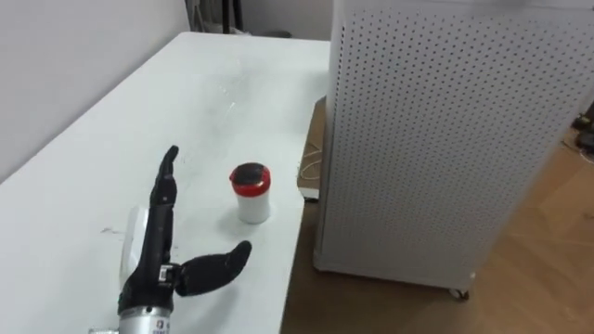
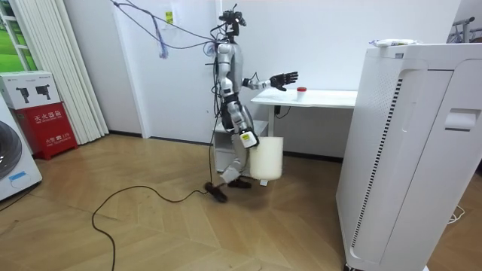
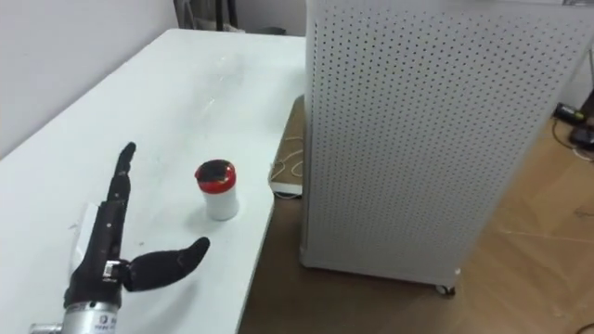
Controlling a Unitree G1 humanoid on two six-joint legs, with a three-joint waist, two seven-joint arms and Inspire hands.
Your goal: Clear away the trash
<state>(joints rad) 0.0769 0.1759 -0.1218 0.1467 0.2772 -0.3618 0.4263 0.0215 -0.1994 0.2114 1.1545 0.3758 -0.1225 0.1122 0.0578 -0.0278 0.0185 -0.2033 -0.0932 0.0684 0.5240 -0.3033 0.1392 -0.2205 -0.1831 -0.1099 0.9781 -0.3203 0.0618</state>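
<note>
The left robot hand point(image 1: 152, 243) lay stretched low over the white bench point(image 1: 213, 83), coming in from the near left, its fingers straight and held together, pointing toward the far end, and its thumb spread wide to the right. A small white jar point(image 1: 251, 193) with a red lid that was dark on top stood upright on the bench near its right edge. It was just beyond the tip of the thumb and to the right of the fingers, close to the hand but not touching it. To the right of the bench, on the wooden floor, stood a tall white perforated cabinet point(image 1: 445, 139). In the room view the robot stood at the end of the bench nearer that view's left, with its left arm raised over the top. Its right robot hand point(image 2: 246, 138) hung low at its side against a white bin point(image 2: 266, 156); it gripped the bin.
</note>
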